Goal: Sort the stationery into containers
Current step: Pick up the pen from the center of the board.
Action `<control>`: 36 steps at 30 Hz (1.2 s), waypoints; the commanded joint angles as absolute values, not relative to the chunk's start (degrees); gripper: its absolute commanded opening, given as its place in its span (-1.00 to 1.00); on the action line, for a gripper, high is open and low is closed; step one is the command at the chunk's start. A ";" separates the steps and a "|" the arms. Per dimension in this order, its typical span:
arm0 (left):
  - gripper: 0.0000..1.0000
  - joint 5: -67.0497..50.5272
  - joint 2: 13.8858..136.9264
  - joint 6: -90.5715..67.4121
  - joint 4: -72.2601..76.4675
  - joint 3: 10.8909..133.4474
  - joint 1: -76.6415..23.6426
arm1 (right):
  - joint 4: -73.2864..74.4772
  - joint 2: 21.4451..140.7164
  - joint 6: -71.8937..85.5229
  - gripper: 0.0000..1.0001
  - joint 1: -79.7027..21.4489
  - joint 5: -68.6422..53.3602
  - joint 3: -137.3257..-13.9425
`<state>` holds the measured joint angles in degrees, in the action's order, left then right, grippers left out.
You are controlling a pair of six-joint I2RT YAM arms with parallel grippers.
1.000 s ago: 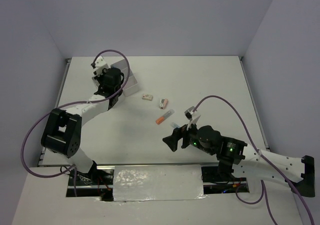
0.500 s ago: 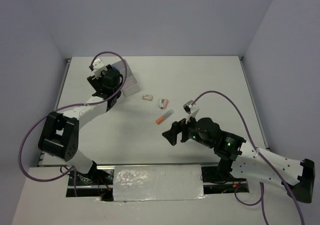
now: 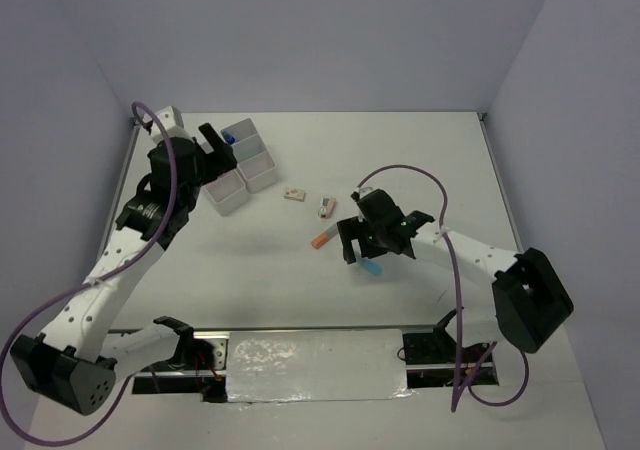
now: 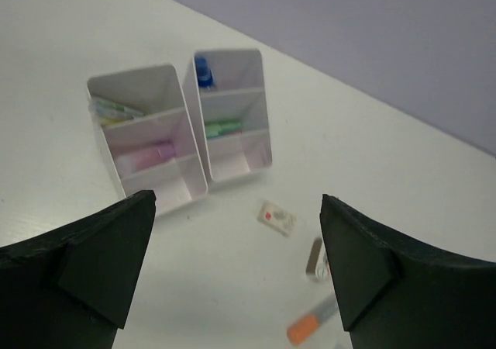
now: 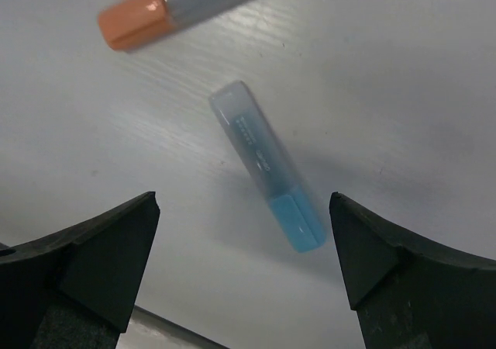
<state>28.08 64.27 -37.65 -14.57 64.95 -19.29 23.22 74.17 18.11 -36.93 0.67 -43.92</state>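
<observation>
The containers stand at the back left as white bins in two rows. They hold a blue-capped tube, a green highlighter, a pink highlighter and a pale one. My left gripper hangs open and empty just left of the bins. On the table lie two small erasers and an orange-capped highlighter. A blue highlighter lies below my right gripper, which is open above it without touching it.
The white table ends in raised edges at left and right, with purple walls behind. A foil-covered strip runs along the near edge between the arm bases. Purple cables loop off both arms.
My left gripper has opened and risen. My right arm has swung in toward the centre and now hovers over the blue highlighter.
</observation>
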 commanded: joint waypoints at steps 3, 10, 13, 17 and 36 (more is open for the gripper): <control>0.99 11.79 55.91 -34.63 -27.59 58.82 -19.78 | 30.06 82.87 14.06 0.77 -37.00 0.26 -47.90; 0.99 10.90 46.06 -32.53 -30.84 55.37 -19.78 | 32.69 91.93 16.70 0.32 -39.10 1.93 -49.13; 0.99 10.64 45.35 -31.65 -32.25 56.60 -19.86 | 33.40 94.83 17.58 -0.01 -40.60 2.81 -50.36; 0.99 7.31 44.21 -31.99 -32.35 57.22 -19.86 | 32.87 95.10 19.68 -0.89 -44.12 2.90 -49.84; 0.98 -22.41 44.65 -50.01 -7.56 41.66 -20.13 | 1.06 69.61 23.91 -1.00 -62.30 -3.17 -46.84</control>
<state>-19.11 45.78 -47.40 -13.91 41.19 -19.94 9.54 69.97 22.31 -60.51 -3.97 -47.09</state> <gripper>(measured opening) 0.993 0.323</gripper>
